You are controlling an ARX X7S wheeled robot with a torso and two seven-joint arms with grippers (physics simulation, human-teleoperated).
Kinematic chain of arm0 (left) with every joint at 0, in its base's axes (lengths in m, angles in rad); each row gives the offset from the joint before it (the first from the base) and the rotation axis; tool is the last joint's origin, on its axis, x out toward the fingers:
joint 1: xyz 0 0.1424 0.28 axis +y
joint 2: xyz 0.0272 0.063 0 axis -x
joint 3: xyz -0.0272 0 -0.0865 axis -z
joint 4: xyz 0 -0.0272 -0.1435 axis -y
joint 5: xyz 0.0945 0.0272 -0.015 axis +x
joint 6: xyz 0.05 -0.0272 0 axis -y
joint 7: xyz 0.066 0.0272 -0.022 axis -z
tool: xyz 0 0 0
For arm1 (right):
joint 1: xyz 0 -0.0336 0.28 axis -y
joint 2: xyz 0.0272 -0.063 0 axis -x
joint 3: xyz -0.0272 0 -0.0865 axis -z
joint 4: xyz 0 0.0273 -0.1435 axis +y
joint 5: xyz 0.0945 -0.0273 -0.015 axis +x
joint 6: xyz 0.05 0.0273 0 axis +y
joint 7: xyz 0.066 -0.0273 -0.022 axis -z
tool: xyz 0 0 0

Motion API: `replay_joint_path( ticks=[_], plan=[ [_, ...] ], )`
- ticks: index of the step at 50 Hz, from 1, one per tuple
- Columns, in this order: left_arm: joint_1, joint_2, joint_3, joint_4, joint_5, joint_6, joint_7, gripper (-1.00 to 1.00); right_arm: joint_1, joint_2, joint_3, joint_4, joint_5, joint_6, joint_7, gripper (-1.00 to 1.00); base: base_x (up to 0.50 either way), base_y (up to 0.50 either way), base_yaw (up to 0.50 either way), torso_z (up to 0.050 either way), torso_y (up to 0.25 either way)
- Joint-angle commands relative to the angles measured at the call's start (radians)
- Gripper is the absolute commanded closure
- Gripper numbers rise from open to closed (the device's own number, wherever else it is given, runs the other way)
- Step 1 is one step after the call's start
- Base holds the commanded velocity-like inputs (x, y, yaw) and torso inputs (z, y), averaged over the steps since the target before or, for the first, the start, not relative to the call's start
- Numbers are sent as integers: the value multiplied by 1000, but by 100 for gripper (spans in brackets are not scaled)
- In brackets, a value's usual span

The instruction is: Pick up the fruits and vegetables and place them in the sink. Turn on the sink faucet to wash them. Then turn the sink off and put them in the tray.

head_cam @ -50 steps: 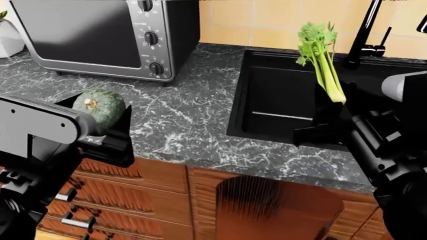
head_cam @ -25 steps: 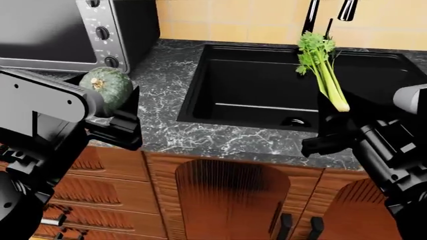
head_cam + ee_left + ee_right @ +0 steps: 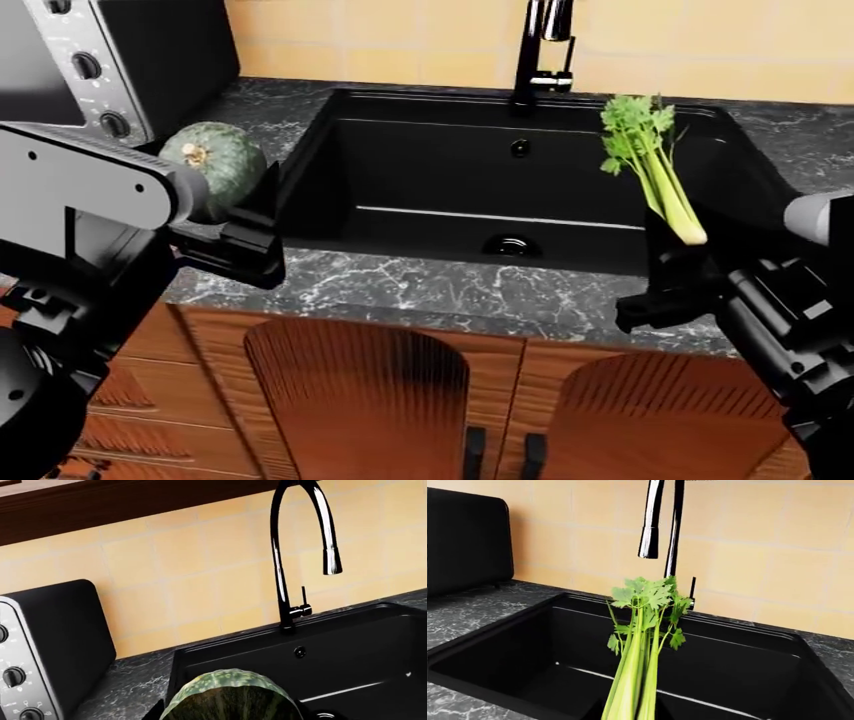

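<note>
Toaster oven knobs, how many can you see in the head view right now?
3. All sit on the toaster oven's control panel at the picture's upper left: one knob above, the other two below it. More may be cut off above the frame.

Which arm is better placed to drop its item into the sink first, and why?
Probably the right. Its gripper holds the celery upright over the sink, while the left gripper holds the squash over the counter beside it.
</note>
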Motion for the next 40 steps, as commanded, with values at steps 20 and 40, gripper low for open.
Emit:
replay_joint_path(
  ticks=[20,40],
  plan=[
    [-265,-22,9,-90,-173,-107,-94,100,229,78,30,14,250,97,181,100,399,-226,0,0,1],
    [-369,-18,56,-96,-238,-164,-133,100,302,120,9,49,350,113,271,100,462,81,-66,0,2]
  ],
)
